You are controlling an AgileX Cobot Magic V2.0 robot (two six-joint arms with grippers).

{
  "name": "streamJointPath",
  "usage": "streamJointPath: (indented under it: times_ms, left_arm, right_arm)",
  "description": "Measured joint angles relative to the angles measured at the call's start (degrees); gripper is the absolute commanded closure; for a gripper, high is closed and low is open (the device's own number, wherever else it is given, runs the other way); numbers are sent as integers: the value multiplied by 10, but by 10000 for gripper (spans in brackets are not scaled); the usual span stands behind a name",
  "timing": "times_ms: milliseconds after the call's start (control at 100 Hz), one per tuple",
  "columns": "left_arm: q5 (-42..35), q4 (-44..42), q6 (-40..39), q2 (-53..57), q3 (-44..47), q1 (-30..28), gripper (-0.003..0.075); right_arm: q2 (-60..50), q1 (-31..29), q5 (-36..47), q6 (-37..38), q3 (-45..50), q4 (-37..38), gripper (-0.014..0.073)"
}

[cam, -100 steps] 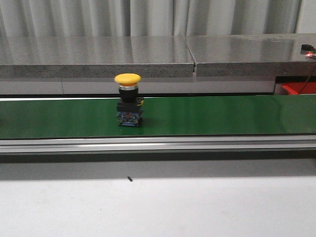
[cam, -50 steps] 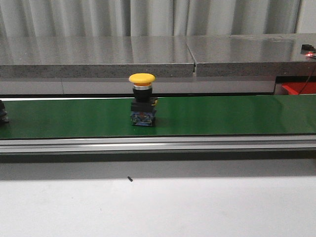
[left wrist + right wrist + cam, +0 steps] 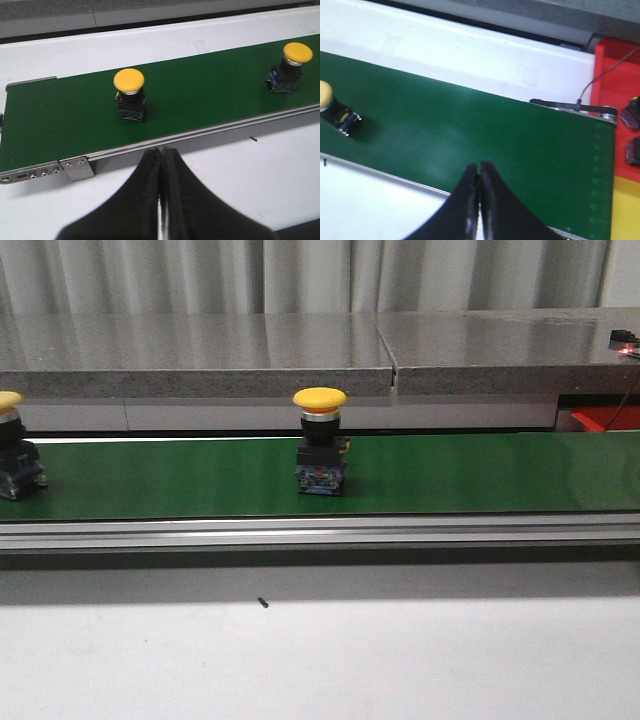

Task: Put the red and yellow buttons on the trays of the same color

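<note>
Grippers, left (image 3: 161, 155) and right (image 3: 479, 170), both clenched, empty. Yellow button (image 3: 320, 442) looks rigid, top-heavy, slick-capped: you should grasp its squarer black body.

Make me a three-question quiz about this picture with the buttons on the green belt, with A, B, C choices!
1. Where do the buttons stand?
A. on the green belt
B. on the white table
C. on the grey shelf

2. How many yellow buttons show in the front view?
A. one
B. two
C. four

3. How are the left gripper's fingers?
A. wide open
B. shut on a button
C. shut with nothing between them

Answers:
1. A: both the middle yellow button and the yellow button at the left edge stand upright on the green belt.
2. B: one is near the middle and one is at the left edge.
3. C: the left gripper has its fingers pressed together, hanging over the white table on the near side of the belt and apart from the buttons.
</note>
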State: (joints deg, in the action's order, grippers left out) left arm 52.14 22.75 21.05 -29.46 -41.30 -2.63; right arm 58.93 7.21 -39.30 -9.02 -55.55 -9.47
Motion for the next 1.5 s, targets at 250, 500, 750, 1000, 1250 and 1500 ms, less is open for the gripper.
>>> streamJointPath:
  times_ms: [250,500,750,1000,1250,1500]
  left_arm:
    - [0,0,0,0,0,0,741]
    - [0,0,0,0,0,0,741]
    - [0,0,0,0,0,0,741]
    - [1,0,0,0,0,0,741]
    - [1,0,0,0,0,0,741]
    - [1,0,0,0,0,0,741]
  right_arm:
    - [131,61,-86,-1,-129,0,11]
    - [233,113,-147,-1,-203,1,-29]
    - [344,137,-206,-20,-278,-4,-29]
    - [421,137,-220,-109,-302,-44,-29]
    - [457,138,-171,-132,-302,-50,218]
    - [457,138,-154,-134,-302,-58,531]
